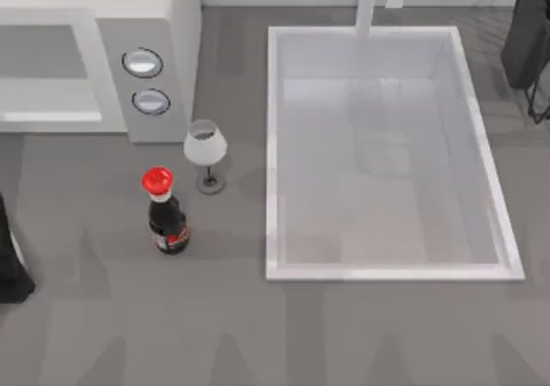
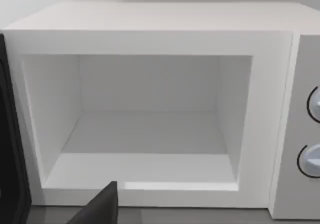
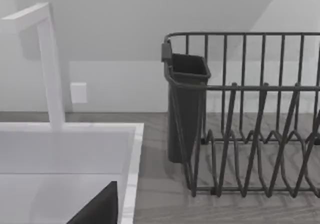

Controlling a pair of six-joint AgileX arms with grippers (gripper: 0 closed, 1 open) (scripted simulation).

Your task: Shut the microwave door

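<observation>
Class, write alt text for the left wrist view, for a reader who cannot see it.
A white microwave stands open, its bare cavity facing the camera. Two round dials sit on the grey control strip at one side, and the dark edge of the door runs along the other. A dark part of the left end effector juts in by the lower edge.

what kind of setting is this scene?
Most likely a rendered kitchen counter: a white microwave with its cavity open, a sink basin with a faucet, and a dark dish rack.
</observation>
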